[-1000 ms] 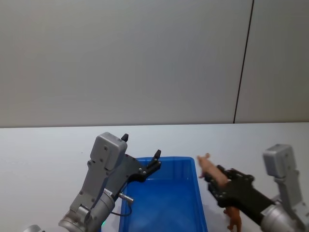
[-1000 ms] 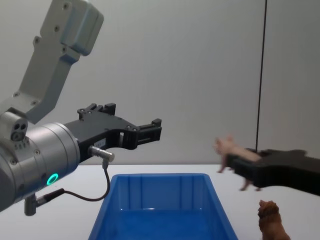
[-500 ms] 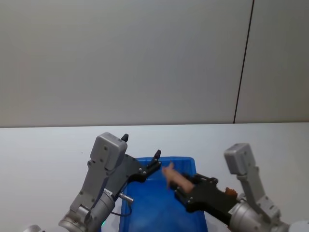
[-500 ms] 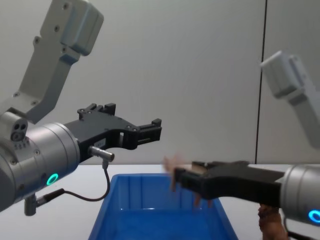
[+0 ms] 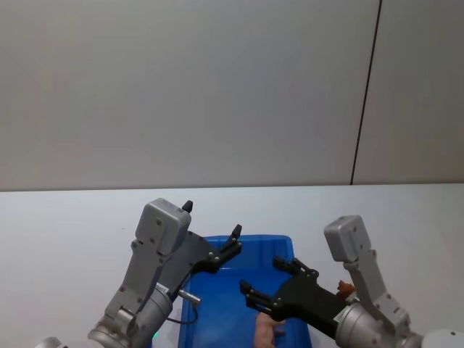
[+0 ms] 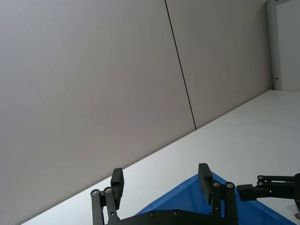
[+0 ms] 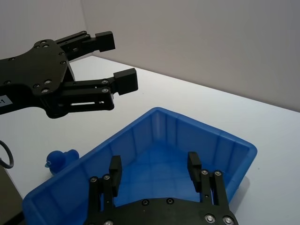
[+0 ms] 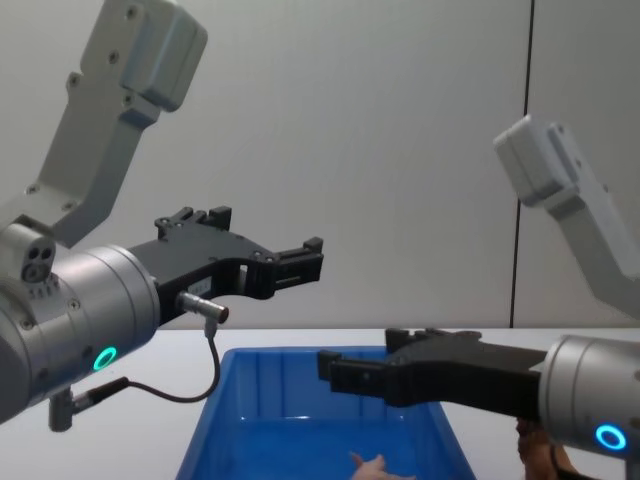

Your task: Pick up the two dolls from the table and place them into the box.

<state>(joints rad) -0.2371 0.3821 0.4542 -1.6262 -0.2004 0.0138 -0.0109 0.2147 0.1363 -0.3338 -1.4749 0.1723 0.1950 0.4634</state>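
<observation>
Blue bin [image 5: 254, 238] on the white table [image 5: 58, 217], in front of the robot's body. Ribbed inner walls show in the right wrist view [image 7: 154, 126].

Right gripper [image 5: 262, 279]: above the bin's open top, toward its right half, well clear of the rim. Fingers spread wide, nothing between them. The chest view has it reaching across over the bin [image 8: 358, 355] from the right side. The right wrist view looks down past the two parted fingers [image 7: 154, 164] into the bin's interior.

Pink doll [image 5: 264, 333]: inside the bin, low down, below the right gripper and apart from it. From the chest view it sits at the near end of the bin's interior [image 8: 375, 467]. Cannot tell which way up it lies.

Reddish-brown doll [image 5: 346, 290]: outside the bin, on the table just beside the bin's right wall, mostly hidden behind the right arm. A sliver of it shows to the right of the bin in the chest view [image 8: 530, 455].

Left gripper [image 5: 212, 220]: held in the air over the bin's far left corner, above the rim. Fingers apart, empty. Same in the chest view [image 8: 312, 260] and the left wrist view [image 6: 160, 174], with the bin's corner [image 6: 185, 190] below.

Small blue object [image 7: 58, 159] on the table just outside one bin wall; kind unclear.
</observation>
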